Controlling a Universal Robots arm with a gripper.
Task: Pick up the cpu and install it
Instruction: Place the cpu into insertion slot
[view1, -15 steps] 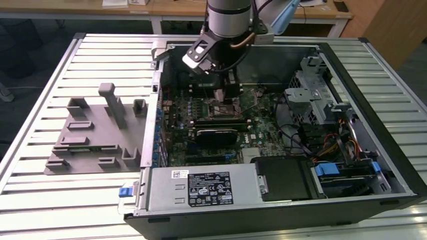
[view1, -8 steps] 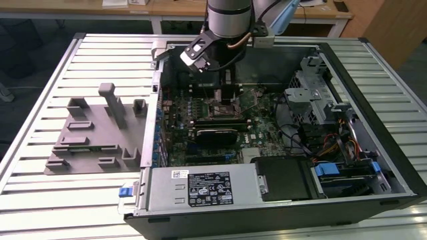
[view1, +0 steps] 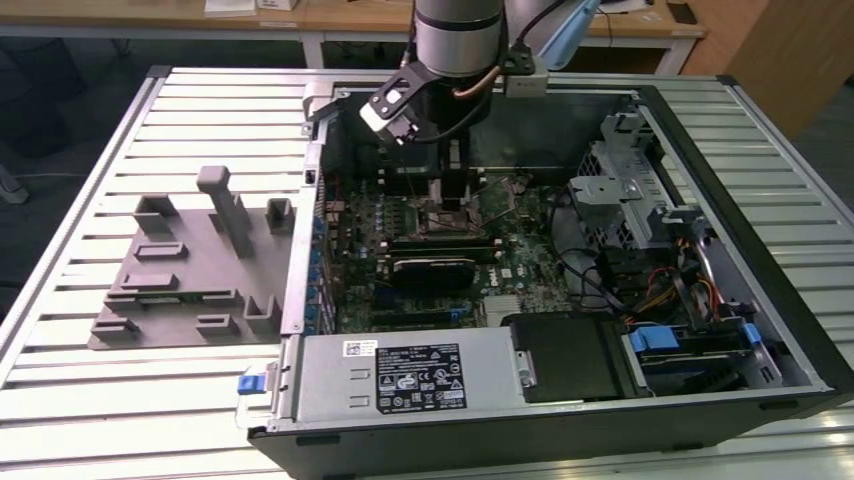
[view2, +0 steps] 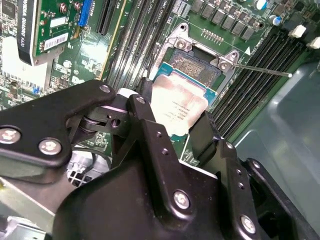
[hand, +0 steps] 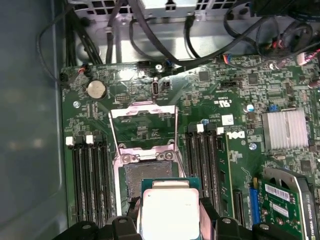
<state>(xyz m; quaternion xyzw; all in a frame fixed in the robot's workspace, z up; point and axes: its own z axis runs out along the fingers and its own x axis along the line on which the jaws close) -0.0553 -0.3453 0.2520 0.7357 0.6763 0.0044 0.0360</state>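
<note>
Second wrist view, tool (view2: 175, 117) clamped on cpu (view2: 177, 102) by two opposite edges, held over open socket (view2: 192, 62), green motherboard (view2: 65, 70), inside computer case (view1: 787, 300) on slatted desk (view1: 80, 150).

Your cpu (hand: 169, 210) is a flat square chip, silvery metal top up with a green rim. The gripper (view2: 175, 109) pinches two opposite edges, holding it partly over the open socket (hand: 150, 177), at 11 o'clock from the case's (view1: 747, 250) centre in the exterior view.

Both wrist views close above cpu (hand: 167, 210)
</note>
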